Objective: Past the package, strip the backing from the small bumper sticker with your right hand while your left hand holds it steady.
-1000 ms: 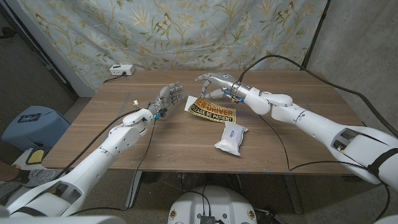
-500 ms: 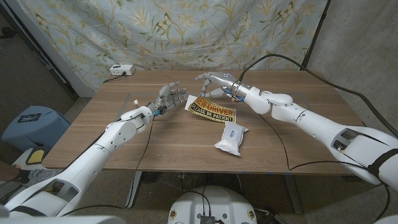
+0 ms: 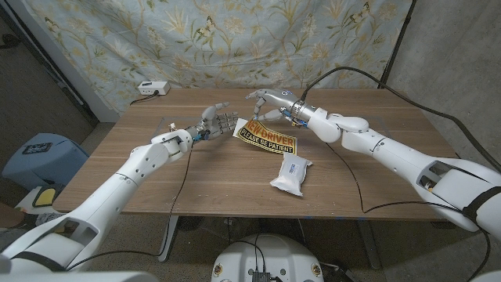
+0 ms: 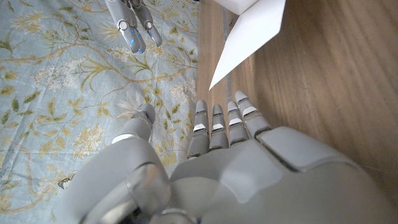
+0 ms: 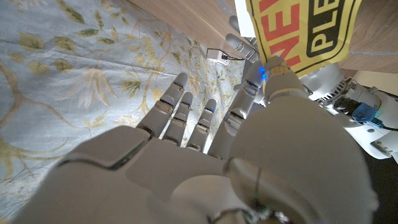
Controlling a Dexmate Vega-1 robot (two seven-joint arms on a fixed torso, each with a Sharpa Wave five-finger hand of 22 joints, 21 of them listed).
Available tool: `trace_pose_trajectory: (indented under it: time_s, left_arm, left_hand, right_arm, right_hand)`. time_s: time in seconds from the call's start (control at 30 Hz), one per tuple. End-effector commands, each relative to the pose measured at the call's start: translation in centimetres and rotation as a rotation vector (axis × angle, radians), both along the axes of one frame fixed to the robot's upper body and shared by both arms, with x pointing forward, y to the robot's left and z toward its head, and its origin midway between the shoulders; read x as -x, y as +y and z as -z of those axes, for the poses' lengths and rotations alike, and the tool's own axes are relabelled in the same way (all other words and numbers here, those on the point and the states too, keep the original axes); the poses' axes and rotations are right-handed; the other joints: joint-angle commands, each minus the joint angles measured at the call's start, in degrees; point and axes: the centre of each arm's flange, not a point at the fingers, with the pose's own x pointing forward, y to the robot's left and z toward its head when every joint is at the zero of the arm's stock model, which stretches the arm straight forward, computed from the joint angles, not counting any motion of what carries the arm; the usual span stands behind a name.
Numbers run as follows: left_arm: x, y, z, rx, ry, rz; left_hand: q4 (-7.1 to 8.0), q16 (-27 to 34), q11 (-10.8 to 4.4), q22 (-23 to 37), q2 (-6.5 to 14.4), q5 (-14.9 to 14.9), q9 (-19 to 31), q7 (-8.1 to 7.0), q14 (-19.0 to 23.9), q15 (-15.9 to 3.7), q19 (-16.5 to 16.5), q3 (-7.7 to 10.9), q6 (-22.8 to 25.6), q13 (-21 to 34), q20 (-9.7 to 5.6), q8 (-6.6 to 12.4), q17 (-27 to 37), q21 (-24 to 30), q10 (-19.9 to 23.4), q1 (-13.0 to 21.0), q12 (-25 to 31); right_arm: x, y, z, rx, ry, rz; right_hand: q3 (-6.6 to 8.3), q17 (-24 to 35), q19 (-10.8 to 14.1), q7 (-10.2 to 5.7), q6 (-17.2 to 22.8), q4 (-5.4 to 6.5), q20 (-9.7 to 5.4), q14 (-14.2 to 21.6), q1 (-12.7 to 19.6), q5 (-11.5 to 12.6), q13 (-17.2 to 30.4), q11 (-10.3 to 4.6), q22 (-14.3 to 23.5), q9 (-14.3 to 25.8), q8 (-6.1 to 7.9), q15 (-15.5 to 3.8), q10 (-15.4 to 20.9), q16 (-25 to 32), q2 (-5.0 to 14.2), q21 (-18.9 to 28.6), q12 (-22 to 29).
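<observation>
The bumper sticker (image 3: pixel 267 138) is held up above the wooden surface (image 3: pixel 196 176) beyond the white package (image 3: pixel 290 173), flanked for the peel: the left hand (image 3: pixel 217 121), fingers spread, hovers at its near end; the right hand (image 3: pixel 268 105) arches above, pinching the sticker's edge.

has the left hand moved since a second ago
Yes. The left hand has edged farther across the table toward the bumper sticker, which hasn't moved.
</observation>
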Motion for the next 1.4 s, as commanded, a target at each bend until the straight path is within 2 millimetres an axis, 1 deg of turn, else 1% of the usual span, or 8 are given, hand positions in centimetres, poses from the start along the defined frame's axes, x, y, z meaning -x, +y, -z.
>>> trace_pose_trajectory:
  time_s: [0.03, 0.47, 0.53, 0.9, 1.23, 1.33, 1.37, 1.4]
  left_arm:
    - [0.1, 0.1, -0.2, 0.025, 0.11, 0.021]
    - [0.1, -0.4, -0.9, -0.031, 0.169, 0.059]
    - [0.1, -0.6, -1.1, -0.042, 0.172, 0.063]
    - [-0.3, -1.9, -2.0, -0.099, 0.215, 0.115]
    - [-0.7, -2.9, -2.6, -0.161, 0.246, 0.151]
    - [-0.8, -3.1, -2.7, -0.177, 0.26, 0.156]
    - [-0.8, -3.1, -2.7, -0.181, 0.264, 0.157]
    - [-0.9, -3.2, -2.7, -0.186, 0.265, 0.158]
  left_hand:
    - [-0.24, 0.2, 0.45, 0.1, -0.1, 0.4, 0.3, 0.08, 0.8, 0.16, 1.1, -0.09, 0.7, 0.1, 0.48, 0.06, 0.2, 0.4, 0.9, 1.0, 0.2]
    - [-0.19, 0.0, 1.57, 0.3, -0.7, 1.2, 0.4, 0.21, 2.5, 1.3, 3.2, -0.31, 2.6, 0.2, 1.72, -0.1, 0.2, 0.9, 2.3, 2.6, 0.1]
    - [-0.18, 0.0, 1.68, 0.3, -0.8, 1.3, 0.4, 0.22, 2.8, 1.33, 3.4, -0.37, 2.8, 0.2, 1.65, -0.17, 0.2, 0.9, 2.5, 2.8, 0.1]
    - [-0.21, -0.1, 1.88, 0.4, -1.0, 1.6, 0.5, 0.22, 3.6, 1.64, 4.2, -0.51, 3.6, 0.2, 2.35, -0.35, 0.3, 1.0, 3.2, 3.9, -0.1]
    - [-0.15, -0.3, 1.96, 0.7, -1.6, 2.3, 0.6, 0.21, 5.2, 1.88, 5.4, -1.07, 5.2, 0.4, 2.81, -0.67, 0.3, 1.2, 4.6, 6.2, -0.3]
    - [-0.1, -0.5, 1.97, 0.7, -1.9, 2.5, 0.7, 0.21, 5.5, 2.02, 5.6, -1.43, 5.4, 0.6, 2.92, -0.89, 0.4, 1.1, 5.0, 7.2, -0.5]
    - [0.07, -0.5, 1.96, 0.8, -2.0, 2.7, 0.8, 0.21, 5.8, 2.02, 6.1, -1.89, 6.4, 0.8, 3.03, -0.79, 0.4, 1.2, 5.6, 8.0, -0.5]
    - [0.22, -0.6, 1.97, 0.9, -2.1, 2.9, 0.9, 0.21, 6.4, 2.07, 6.5, -2.83, 6.9, 1.1, 3.28, -1.11, 0.4, 1.2, 6.0, 9.4, -0.8]
  right_arm:
    - [0.3, 0.0, -0.4, -0.001, -0.013, -0.005]
    - [0.7, -0.3, -0.6, -0.003, -0.031, -0.014]
    - [0.8, -0.4, -0.6, -0.005, -0.033, -0.015]
    - [1.2, -0.5, -0.6, -0.021, -0.04, -0.019]
    - [1.5, -0.7, -0.5, -0.03, -0.046, -0.025]
    - [1.6, -0.8, -0.6, -0.032, -0.048, -0.025]
    - [1.6, -0.9, -0.6, -0.034, -0.049, -0.024]
    - [1.6, -0.9, -0.6, -0.036, -0.049, -0.024]
  right_hand:
    - [-0.25, 0.2, 0.2, -0.15, 0.1, 0.06, -1.16, 0.4, 0.4, 0.2, 0.1, -0.06, 0.3, 0.3, 0.1, -5.78, 0.2, 0.2, 0.28, -0.2, -0.2]
    - [-0.47, 0.3, 0.2, -0.21, 0.1, 0.07, -1.14, 0.5, 0.5, 0.2, 0.1, -0.07, 0.3, 0.3, 0.04, -5.8, 0.3, 0.2, 0.34, -0.2, -0.3]
    - [-0.51, 0.3, 0.2, -0.2, 0.1, 0.06, -1.13, 0.5, 0.5, 0.3, 0.1, -0.09, 0.3, 0.4, 0.01, -5.8, 0.4, 0.2, 0.35, -0.2, -0.3]
    - [-0.63, 0.3, 0.3, -0.17, 0.1, 0.07, -1.16, 0.6, 0.6, 0.3, 0.1, -0.06, 0.3, 0.4, -0.07, -5.88, 0.5, 0.2, 0.41, -0.2, -0.4]
    - [-0.77, 0.3, 0.3, -0.19, 0.1, 0.11, -1.17, 0.7, 0.6, 0.3, 0.1, -0.1, 0.3, 0.4, -0.13, -5.89, 0.6, 0.2, 0.43, -0.2, -0.4]
    - [-0.8, 0.3, 0.4, -0.21, 0.1, 0.09, -1.15, 0.7, 0.6, 0.4, 0.1, -0.1, 0.3, 0.4, -0.15, -5.89, 0.6, 0.2, 0.42, -0.2, -0.4]
    - [-0.81, 0.3, 0.4, -0.24, 0.1, 0.12, -1.16, 0.7, 0.6, 0.4, 0.1, -0.07, 0.3, 0.4, -0.16, -5.9, 0.6, 0.2, 0.45, -0.2, -0.4]
    - [-0.83, 0.3, 0.4, -0.31, 0.1, 0.13, -1.17, 0.7, 0.6, 0.4, 0.1, -0.07, 0.3, 0.4, -0.18, -5.92, 0.6, 0.2, 0.46, -0.2, -0.5]
